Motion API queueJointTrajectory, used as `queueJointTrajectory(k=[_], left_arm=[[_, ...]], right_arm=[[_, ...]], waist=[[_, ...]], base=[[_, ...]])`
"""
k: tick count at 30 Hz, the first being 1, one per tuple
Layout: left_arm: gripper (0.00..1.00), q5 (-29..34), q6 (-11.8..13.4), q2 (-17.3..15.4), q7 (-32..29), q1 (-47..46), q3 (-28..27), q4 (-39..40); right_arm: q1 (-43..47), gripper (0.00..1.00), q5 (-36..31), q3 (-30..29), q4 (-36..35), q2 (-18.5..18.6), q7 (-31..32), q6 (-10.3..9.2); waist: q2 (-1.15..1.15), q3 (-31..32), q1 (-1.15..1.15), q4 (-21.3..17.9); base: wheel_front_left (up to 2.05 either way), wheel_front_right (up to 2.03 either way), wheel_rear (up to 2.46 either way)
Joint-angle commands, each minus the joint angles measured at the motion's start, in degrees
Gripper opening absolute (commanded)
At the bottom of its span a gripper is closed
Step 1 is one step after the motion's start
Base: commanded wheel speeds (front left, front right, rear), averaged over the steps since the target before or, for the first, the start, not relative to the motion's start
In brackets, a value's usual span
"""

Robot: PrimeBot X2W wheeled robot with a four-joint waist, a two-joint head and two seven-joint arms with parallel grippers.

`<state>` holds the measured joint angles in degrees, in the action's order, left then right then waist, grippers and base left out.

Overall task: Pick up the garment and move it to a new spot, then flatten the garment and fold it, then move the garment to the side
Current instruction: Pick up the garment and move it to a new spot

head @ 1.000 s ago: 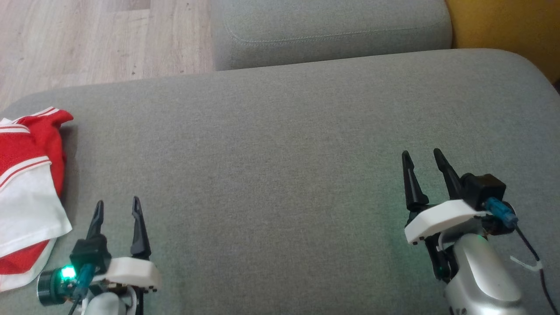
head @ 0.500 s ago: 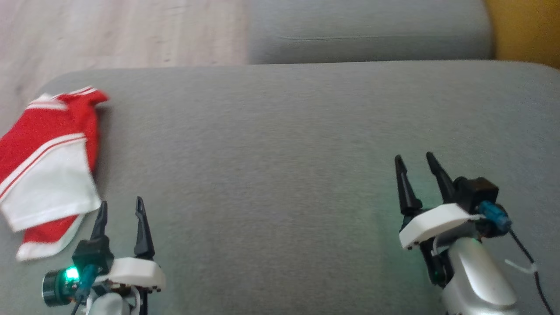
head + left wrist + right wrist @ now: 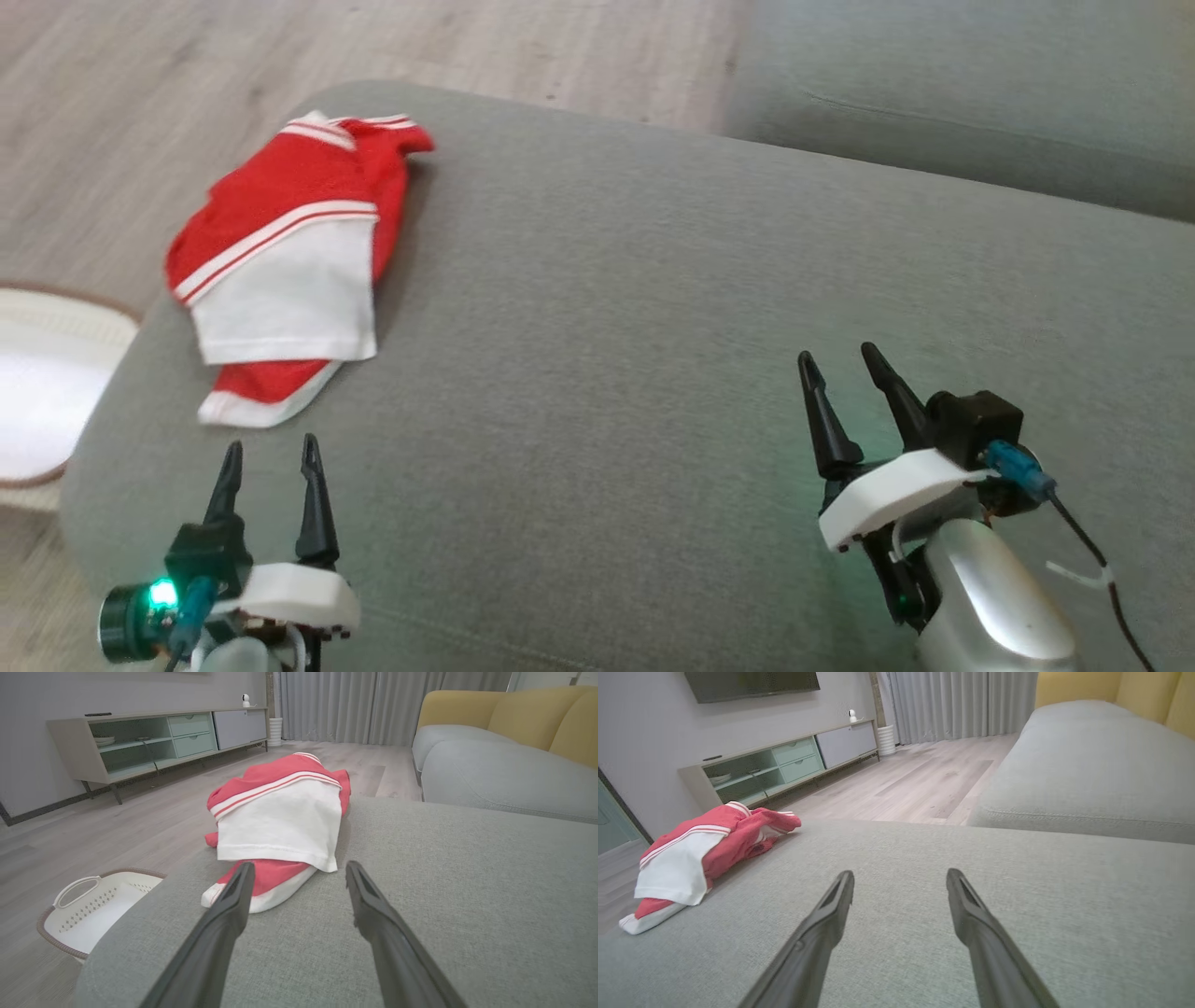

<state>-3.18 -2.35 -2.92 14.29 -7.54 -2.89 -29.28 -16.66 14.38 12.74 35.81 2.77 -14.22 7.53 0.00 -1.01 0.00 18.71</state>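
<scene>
garment [image 3: 289, 271] lies loosely folded at cushion [image 3: 653, 327] far-left corner | your left gripper [image 3: 270, 443], right gripper [image 3: 837, 353]: fingers apart, empty | progress: either set aside already or untouched, can't tell

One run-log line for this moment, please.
stage: before pickup | garment: red and white, crumpled, at left edge of sofa cushion | left gripper: open, empty, short of garment | right gripper: open, empty, over bare cushion

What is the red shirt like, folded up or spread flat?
Folded up, loosely: the garment lies bunched, its white part doubled over red.
</scene>
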Motion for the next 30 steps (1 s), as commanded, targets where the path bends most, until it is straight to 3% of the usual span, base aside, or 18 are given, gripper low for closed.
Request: queueJointTrajectory(k=[1,17,30], left_arm=[[1.0,0.4,0.0,-0.3,0.7,-1.4,-1.7,2.1],[1.0,0.4,-1.0,-2.1,0.7,-5.9,-4.0,3.2],[1.0,-2.1,-4.4,-12.5,0.7,-28.2,-4.5,-11.8]], right_arm=[[-1.4,1.0,0.4,1.3,-1.4,0.1,-0.8,-0.04],[-1.6,1.0,-0.5,0.9,-0.9,0.1,-0.8,-0.04],[-6.7,1.0,-5.4,0.2,-2.6,0.7,-0.8,-0.04]], waist=[[0.0,0.0,0.0,1.5],[0.0,-1.8,0.0,1.8],[0.0,-13.0,0.0,-2.8]], base=[[0.0,0.0,0.0],[0.0,0.0,0.0],[0.0,0.0,0.0]])
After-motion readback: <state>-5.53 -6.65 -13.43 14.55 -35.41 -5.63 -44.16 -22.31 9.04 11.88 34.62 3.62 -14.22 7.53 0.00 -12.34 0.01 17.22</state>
